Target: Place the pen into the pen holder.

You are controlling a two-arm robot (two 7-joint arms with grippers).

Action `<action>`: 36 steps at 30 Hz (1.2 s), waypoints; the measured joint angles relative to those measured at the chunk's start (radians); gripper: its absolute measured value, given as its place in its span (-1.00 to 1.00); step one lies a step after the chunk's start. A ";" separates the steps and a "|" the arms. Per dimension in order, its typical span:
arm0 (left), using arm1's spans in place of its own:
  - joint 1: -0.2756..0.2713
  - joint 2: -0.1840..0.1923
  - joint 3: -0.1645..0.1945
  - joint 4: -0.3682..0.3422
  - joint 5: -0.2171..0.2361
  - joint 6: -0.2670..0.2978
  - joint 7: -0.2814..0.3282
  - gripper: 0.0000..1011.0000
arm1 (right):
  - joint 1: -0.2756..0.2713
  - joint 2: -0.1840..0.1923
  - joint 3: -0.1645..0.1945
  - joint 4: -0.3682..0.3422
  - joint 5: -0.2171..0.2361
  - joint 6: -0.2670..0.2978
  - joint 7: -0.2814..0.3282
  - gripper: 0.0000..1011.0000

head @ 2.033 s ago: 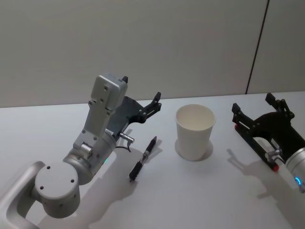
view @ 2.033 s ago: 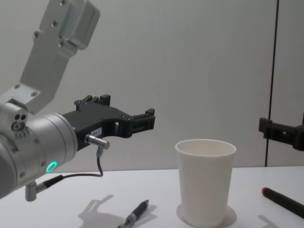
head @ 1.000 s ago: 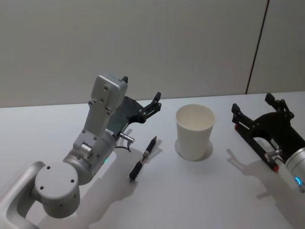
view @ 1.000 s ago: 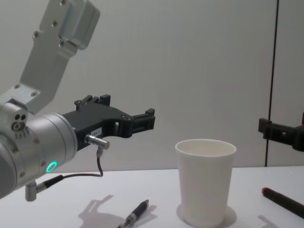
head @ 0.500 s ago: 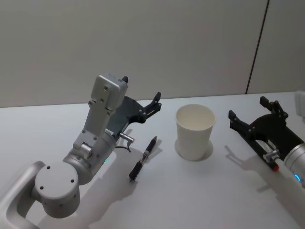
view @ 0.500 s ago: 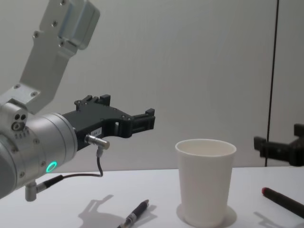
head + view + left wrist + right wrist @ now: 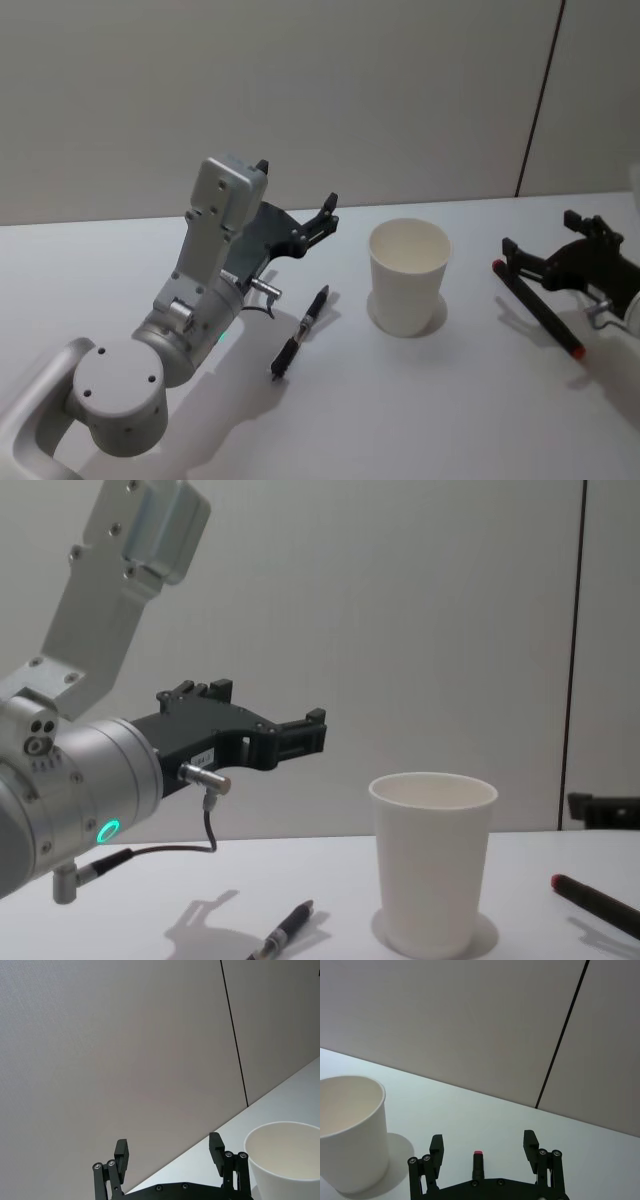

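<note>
The pen holder, a white paper cup [image 7: 409, 277] [image 7: 433, 860] [image 7: 350, 1132] [image 7: 285, 1160], stands upright mid-table. To its left a black pen [image 7: 303, 331] [image 7: 288, 928] lies flat on the table. A second black pen with red ends [image 7: 535, 307] [image 7: 598, 904] [image 7: 478, 1161] lies to the cup's right. My right gripper [image 7: 540, 235] [image 7: 483, 1141] [image 7: 603, 808] hangs open just over this pen, which lines up between the fingers in the right wrist view, ungripped. Left of the cup and above the black pen, my left gripper [image 7: 295, 225] [image 7: 300, 735] [image 7: 169, 1150] is raised, open and holding nothing.
The pens and the cup rest on a white table [image 7: 420, 400] that runs back to a grey wall with a dark vertical seam [image 7: 538, 100]. The left arm's grey body [image 7: 190, 320] fills the near left.
My right gripper has swung to the right and dropped lower, so the red-ended pen now shows in front of it. The left arm, the cup and the black pen have not moved.
</note>
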 joint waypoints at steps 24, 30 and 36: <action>0.000 0.000 0.000 0.000 0.000 0.000 0.000 0.98 | 0.156 0.057 0.067 -0.048 0.111 0.495 0.070 0.98; 0.000 0.000 0.000 0.000 0.000 0.000 0.000 0.98 | 0.187 0.044 0.051 -0.025 0.103 0.546 0.080 0.98; 0.000 0.000 0.000 0.000 0.000 0.000 0.000 0.98 | 0.212 0.026 0.028 -0.003 0.081 0.576 0.089 0.98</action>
